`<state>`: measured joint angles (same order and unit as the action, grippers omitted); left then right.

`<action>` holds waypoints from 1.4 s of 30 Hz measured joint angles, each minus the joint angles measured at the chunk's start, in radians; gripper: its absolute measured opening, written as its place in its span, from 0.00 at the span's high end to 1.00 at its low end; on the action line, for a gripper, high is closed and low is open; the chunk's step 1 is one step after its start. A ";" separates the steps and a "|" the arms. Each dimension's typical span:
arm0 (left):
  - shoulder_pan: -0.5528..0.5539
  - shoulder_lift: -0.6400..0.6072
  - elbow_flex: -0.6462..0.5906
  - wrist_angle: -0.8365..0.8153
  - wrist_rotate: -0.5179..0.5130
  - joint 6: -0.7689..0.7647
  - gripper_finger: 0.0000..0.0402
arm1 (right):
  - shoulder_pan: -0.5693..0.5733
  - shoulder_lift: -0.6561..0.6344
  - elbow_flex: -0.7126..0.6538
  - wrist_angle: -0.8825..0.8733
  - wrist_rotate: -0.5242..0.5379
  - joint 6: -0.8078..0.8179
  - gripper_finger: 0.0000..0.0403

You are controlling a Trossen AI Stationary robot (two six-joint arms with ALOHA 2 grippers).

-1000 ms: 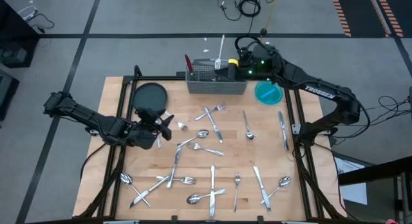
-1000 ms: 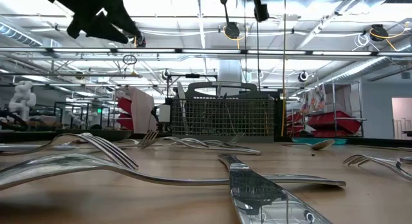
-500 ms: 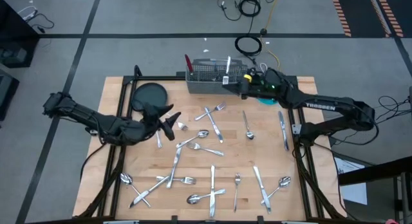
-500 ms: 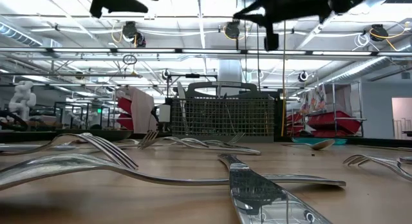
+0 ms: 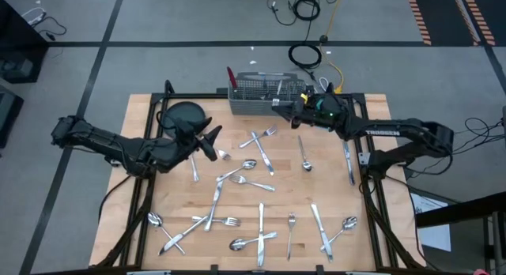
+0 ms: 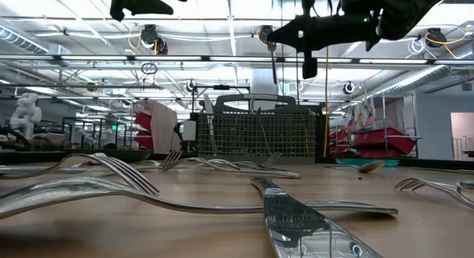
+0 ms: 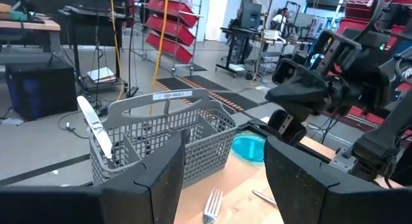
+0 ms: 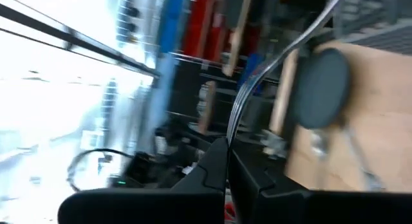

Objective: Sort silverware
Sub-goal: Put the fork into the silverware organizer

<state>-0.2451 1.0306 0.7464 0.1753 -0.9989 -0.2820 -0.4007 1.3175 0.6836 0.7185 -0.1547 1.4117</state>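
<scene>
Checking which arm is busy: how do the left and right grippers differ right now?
The left gripper has its jaws open and empty; the right gripper has its jaws shut on a piece of silverware. The left hangs near the dark plate; the right is at the wire caddy. Both are raised off the table.

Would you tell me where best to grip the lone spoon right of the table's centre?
Its mid-handle, from straight above, fingers across the slim shaft: the spoon lies flat and alone, bowl toward the front edge, handle toward the caddy.
</scene>
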 joint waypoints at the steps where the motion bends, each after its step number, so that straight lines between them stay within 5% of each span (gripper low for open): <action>1: 0.001 0.000 0.000 0.000 0.000 0.000 0.47 | 0.000 0.020 -0.007 0.065 0.001 0.026 1.00; 9: 0.005 0.000 0.000 0.000 0.000 -0.001 0.47 | 0.013 0.111 -0.031 0.342 0.081 0.202 1.00; 20: 0.094 0.000 0.000 0.113 0.000 -0.001 0.47 | 0.105 0.070 -0.030 0.308 0.383 0.325 1.00; 29: 0.128 0.000 0.000 0.142 0.000 -0.002 0.47 | 0.112 0.070 -0.027 0.312 0.522 0.388 1.00; 42: 0.129 0.000 0.000 0.149 -0.005 -0.002 0.47 | 0.176 0.072 -0.021 0.263 0.578 0.431 1.00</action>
<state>-0.1162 1.0306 0.7464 0.3244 -1.0042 -0.2836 -0.2250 1.3897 0.6624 0.9815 0.4232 1.8424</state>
